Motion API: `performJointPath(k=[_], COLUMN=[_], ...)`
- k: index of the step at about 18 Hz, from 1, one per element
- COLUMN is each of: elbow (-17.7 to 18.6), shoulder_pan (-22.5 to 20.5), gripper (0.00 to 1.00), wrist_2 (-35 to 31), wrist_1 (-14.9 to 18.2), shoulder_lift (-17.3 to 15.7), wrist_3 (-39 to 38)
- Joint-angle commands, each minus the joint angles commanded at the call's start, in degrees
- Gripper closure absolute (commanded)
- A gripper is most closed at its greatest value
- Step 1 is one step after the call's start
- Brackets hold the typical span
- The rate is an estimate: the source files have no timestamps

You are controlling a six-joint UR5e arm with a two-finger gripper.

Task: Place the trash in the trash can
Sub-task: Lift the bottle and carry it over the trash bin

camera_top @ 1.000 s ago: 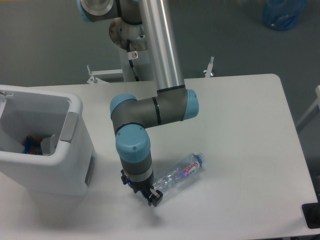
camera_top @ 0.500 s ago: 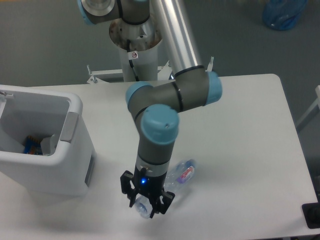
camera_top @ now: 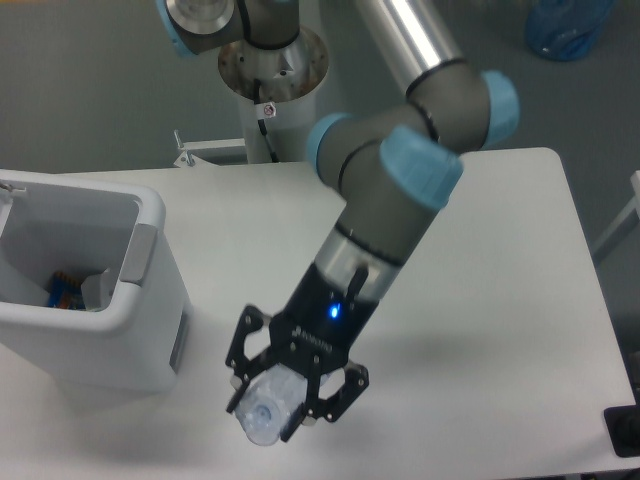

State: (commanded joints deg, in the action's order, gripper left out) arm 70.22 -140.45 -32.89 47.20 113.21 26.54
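My gripper (camera_top: 285, 400) is raised toward the camera over the table's front, shut on the clear plastic bottle (camera_top: 268, 410). The bottle's round base faces the camera between the black fingers; its cap and label are hidden behind the gripper. The white trash can (camera_top: 95, 300) stands at the left edge, its grey handle panel (camera_top: 140, 252) facing the arm. Inside it lie a white translucent scrap (camera_top: 97, 288) and something orange and blue (camera_top: 63, 290). The gripper is to the right of the bin and in front of it.
The robot's base column (camera_top: 270, 95) rises behind the table's far edge. A blue bag (camera_top: 565, 25) lies on the floor at the top right. A dark object (camera_top: 622, 432) sits at the table's front right corner.
The bottle was lying on the table; the gripper closed on it and lifted it up toward the camera. The arm's elbow swung right and the wrist tilted.
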Motion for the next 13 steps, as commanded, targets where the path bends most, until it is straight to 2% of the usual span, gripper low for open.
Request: performJointPath(k=[6,9,13], elbow=[0.44,0.88,3.86], shoulder_pan=[2.10,5.61,9.66], gripper=[0.66,0.66,0.66], wrist_2=[11.61,13.29,13.47], wrist_1=[0.00,0.00,-0.35], shoulder_lift=[-5.02,-6.34,-8.79], wrist_3=[-0.09,-0.09,0.00])
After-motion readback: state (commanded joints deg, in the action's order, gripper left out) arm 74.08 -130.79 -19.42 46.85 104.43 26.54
